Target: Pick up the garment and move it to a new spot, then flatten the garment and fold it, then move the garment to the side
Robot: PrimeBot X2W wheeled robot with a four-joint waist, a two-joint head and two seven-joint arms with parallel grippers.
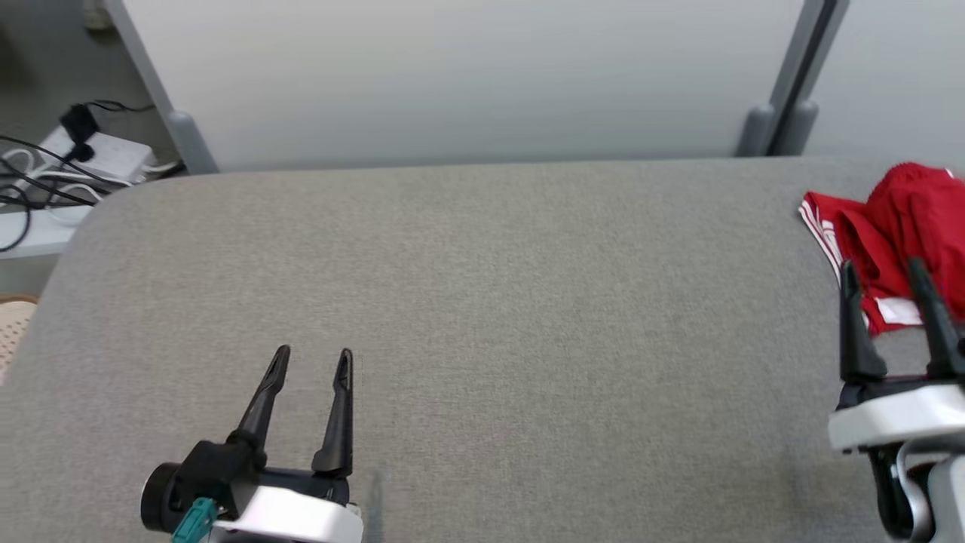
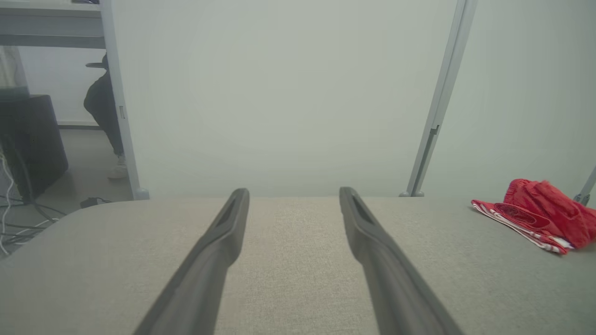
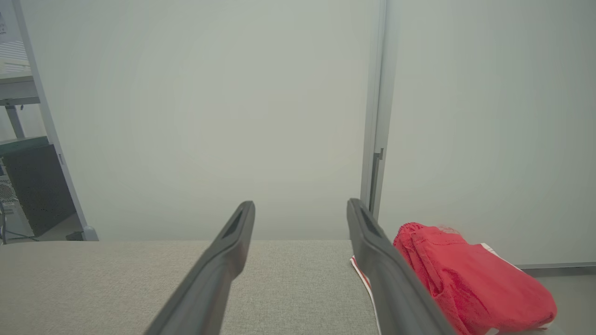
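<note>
The garment (image 1: pixel 897 241) is a crumpled red piece with white stripes, lying at the far right of the grey table (image 1: pixel 482 317). It also shows at the right in the left wrist view (image 2: pixel 535 216) and low right in the right wrist view (image 3: pixel 461 284). My right gripper (image 1: pixel 883 273) stands open at the lower right, its fingertips over the garment's near edge with nothing between them. Far to the left, near the front edge, my left gripper (image 1: pixel 312 360) is open and empty above bare cloth.
A pale partition wall (image 1: pixel 467 75) with grey posts (image 1: pixel 784 113) runs behind the table. Cables and a white power strip (image 1: pixel 98 154) lie off the table's back left corner. A person (image 2: pixel 104 107) stands in the background of the left wrist view.
</note>
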